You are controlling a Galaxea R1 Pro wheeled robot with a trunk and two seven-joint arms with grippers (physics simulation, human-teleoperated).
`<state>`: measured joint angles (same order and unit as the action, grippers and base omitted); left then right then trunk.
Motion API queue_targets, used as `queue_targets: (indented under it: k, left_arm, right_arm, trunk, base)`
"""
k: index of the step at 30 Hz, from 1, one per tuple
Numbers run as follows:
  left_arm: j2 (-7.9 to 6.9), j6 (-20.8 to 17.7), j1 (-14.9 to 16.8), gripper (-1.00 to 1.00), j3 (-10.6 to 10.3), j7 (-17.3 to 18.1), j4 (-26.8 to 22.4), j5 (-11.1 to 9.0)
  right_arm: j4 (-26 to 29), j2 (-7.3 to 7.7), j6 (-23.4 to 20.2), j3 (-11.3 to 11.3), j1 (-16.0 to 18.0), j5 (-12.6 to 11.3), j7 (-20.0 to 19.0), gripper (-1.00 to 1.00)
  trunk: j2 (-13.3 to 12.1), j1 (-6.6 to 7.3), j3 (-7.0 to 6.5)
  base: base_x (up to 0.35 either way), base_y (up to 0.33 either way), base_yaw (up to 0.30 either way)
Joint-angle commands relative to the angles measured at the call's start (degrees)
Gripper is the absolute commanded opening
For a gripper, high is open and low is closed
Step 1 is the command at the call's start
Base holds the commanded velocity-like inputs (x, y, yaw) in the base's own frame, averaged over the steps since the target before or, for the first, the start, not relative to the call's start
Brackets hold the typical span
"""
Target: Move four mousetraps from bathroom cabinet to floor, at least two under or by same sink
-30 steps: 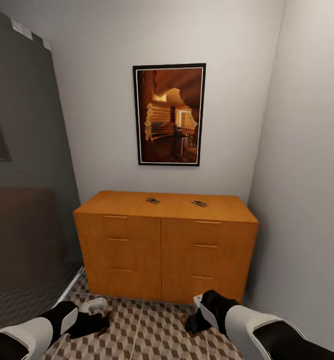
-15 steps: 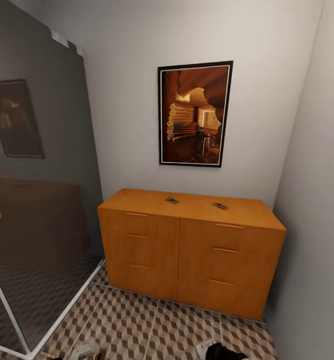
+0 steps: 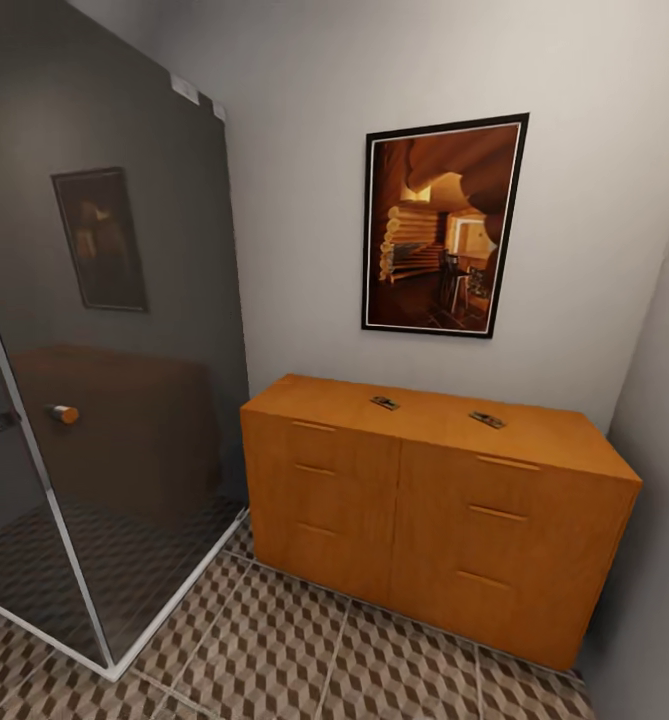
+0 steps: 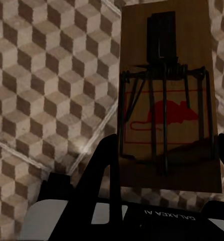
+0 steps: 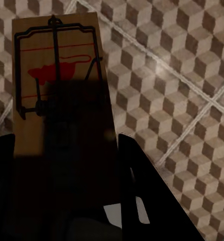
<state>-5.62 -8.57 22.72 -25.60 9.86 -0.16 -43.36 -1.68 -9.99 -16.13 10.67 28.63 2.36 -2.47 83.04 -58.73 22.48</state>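
Two mousetraps [image 3: 384,403] [image 3: 487,420] lie on top of the orange-brown cabinet [image 3: 424,510] against the back wall in the head view. In the left wrist view, my left gripper [image 4: 164,150] is shut on a third mousetrap [image 4: 167,95], a brown board with dark wire and a red mouse print, held above the cube-patterned bathroom floor [image 4: 46,85]. In the right wrist view, my right gripper [image 5: 62,150] is shut on a fourth mousetrap [image 5: 62,95] over the same tiles [image 5: 177,95]. The sink is out of view.
A dark glass shower enclosure [image 3: 104,400] with a metal frame and door knob [image 3: 62,413] stands left of the cabinet. A framed picture [image 3: 442,226] hangs above it. A grey wall [image 3: 664,480] closes the right side. Tiled floor [image 3: 294,650] spreads in front.
The head view has swung left: the cabinet and picture shifted right, more shower glass shows, and both arms dropped out of the bottom of the picture.
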Motion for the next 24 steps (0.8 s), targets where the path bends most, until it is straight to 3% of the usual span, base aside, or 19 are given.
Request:
queue_targets:
  k: [1, 6, 9, 20, 24]
  left_arm:
    - [-0.03, 0.1, -0.2, -1.00, -0.4, 0.2, 0.0, -1.1]
    - [-0.19, 2.2, -1.6, -1.00, -0.2, 0.2, 0.0, -5.6]
    - [-0.42, 2.5, -1.8, -1.00, -0.2, 0.2, 0.0, -6.9]
    - [-0.84, 3.0, -2.7, -1.00, -0.2, 0.2, 0.0, -7.8]
    - [-0.88, 3.1, -3.2, -1.00, -0.2, 0.2, 0.0, -7.9]
  right_arm:
    - [-0.1, -0.01, 0.1, 0.3, -0.2, 0.1, -0.2, -1.00]
    - [-0.1, -0.01, 0.7, 0.3, -0.9, 0.0, -0.2, -1.00]
    - [-0.1, 0.50, 0.8, 0.3, -1.0, 0.0, -0.2, -1.00]
    - [-0.1, 2.01, 0.8, 0.3, -1.0, 0.0, -0.4, -1.00]
    - [-0.1, 2.48, 0.8, 0.3, -1.1, -0.1, -0.4, -1.00]
  trunk:
    - [0.0, 0.00, 0.06]
    - [0.0, 0.00, 0.02]
    - [0.0, 0.00, -0.02]
    - [0.0, 0.00, -0.05]
    - [0.0, 0.00, -0.05]
  base:
    - [0.000, 0.000, 0.270]
    - [0.000, 0.000, 0.270]
    - [0.000, 0.000, 0.245]
    - [0.000, 0.000, 0.060]
    - [0.000, 0.000, 0.234]
